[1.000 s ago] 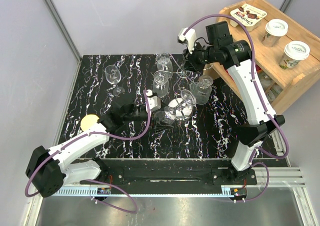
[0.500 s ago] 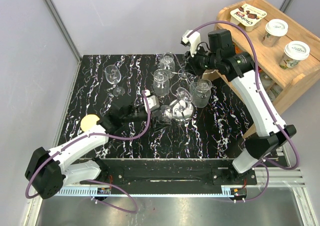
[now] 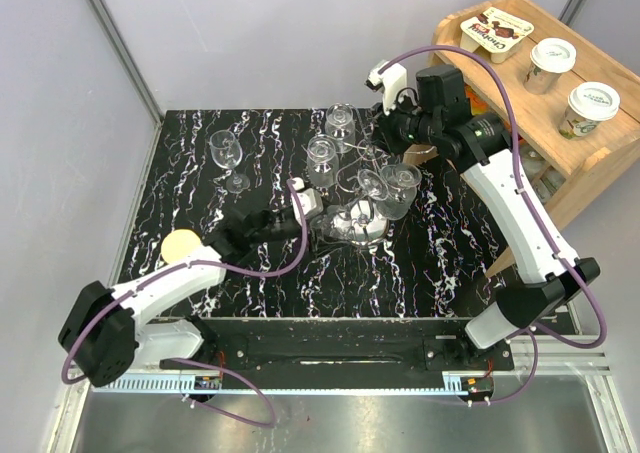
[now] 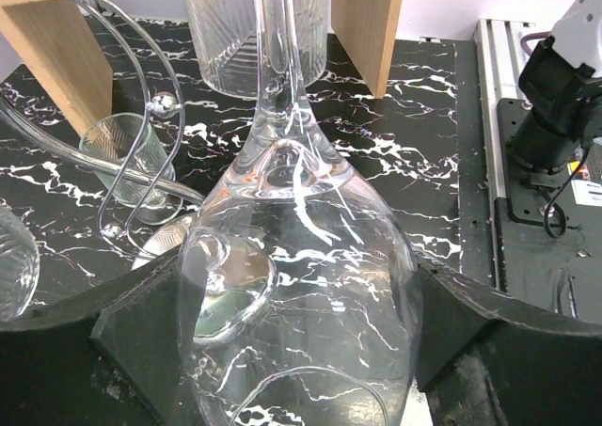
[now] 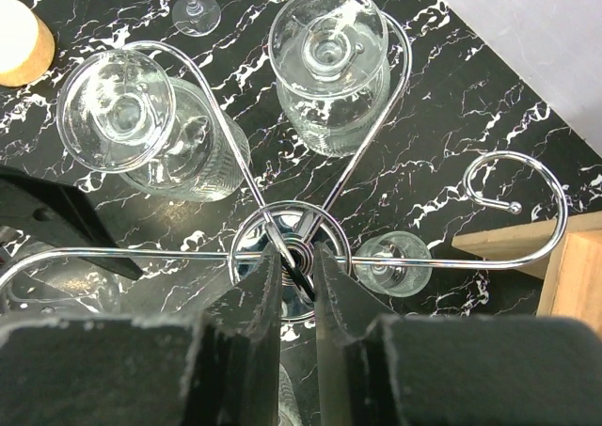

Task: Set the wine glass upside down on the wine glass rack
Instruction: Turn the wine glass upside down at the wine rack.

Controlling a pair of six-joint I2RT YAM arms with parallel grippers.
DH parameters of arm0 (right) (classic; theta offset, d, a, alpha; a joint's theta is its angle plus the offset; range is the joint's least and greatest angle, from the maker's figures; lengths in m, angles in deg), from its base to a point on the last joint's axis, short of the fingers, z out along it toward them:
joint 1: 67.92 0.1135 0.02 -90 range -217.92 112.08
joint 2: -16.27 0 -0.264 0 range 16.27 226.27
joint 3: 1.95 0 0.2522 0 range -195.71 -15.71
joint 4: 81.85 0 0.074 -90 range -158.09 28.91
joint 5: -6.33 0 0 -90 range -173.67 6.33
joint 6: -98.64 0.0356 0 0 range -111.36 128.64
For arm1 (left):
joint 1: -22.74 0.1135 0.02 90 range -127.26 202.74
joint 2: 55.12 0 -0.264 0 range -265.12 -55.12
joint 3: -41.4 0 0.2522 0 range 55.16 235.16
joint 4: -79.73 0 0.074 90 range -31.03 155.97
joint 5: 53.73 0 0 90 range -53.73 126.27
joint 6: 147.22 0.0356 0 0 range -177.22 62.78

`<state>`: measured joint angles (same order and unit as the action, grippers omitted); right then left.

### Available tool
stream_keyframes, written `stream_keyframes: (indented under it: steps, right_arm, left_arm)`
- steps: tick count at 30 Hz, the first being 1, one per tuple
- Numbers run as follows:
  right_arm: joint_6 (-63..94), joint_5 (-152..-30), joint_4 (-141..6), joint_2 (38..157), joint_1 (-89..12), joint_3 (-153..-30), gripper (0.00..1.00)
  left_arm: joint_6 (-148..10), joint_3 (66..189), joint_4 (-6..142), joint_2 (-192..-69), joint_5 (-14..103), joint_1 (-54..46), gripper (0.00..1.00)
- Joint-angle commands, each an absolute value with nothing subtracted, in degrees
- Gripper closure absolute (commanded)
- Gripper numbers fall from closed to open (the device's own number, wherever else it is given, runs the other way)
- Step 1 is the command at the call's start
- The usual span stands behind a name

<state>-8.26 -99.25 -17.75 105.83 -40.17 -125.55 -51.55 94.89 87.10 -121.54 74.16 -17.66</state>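
Observation:
My left gripper point(image 4: 296, 327) is shut on the bowl of a clear wine glass point(image 4: 301, 247), whose stem points away from the wrist camera. In the top view the left gripper point(image 3: 322, 221) holds this glass point(image 3: 352, 223) beside the chrome wine glass rack point(image 3: 365, 160). My right gripper point(image 5: 298, 264) is shut on the top of the rack's central post, seen from above with the curled arms point(image 5: 470, 264) spread around it. In the top view the right gripper point(image 3: 378, 138) is over the rack. Several ribbed glasses point(image 5: 127, 116) hang upside down on it.
A wine glass point(image 3: 228, 155) stands upright at the back left. A round cork coaster point(image 3: 181, 244) lies at the left. A wooden shelf point(image 3: 600, 113) with paper cups and a snack pack stands at the right. Grey walls enclose the black marble table point(image 3: 250, 283).
The right arm has swung outward while its gripper stayed on the rack top, turning it slightly. The left gripper has carried the glass a little closer to the rack.

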Motion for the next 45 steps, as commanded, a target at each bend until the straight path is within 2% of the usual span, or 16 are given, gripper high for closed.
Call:
stream_keyframes:
  steps: [1, 16, 22, 35, 45]
  right_arm:
    - [-4.89, -97.56, -22.21, 103.01, -39.70, -125.31, 1.00]
    - [-5.86, -97.47, -21.69, 101.70, -39.79, -123.90, 1.00]
    - [-6.03, -97.30, -21.51, 101.61, -39.79, -123.72, 1.00]
    - [-6.12, -97.47, -21.25, 101.96, -39.79, -123.55, 1.00]
    - [-6.65, -97.12, -21.25, 101.17, -39.71, -122.93, 1.00]
  left_arm:
    - [-51.86, 97.00, 97.52, -124.64, 74.32, -18.04, 1.00]
    - [-56.16, 96.82, 113.52, -131.85, 73.45, -16.72, 1.00]
    - [-59.33, 93.14, 123.97, -132.65, 74.76, -14.44, 1.00]
    - [-60.30, 91.46, 127.23, -130.44, 76.52, -13.64, 1.00]
    - [-60.56, 85.49, 136.99, -131.24, 76.43, -13.47, 1.00]
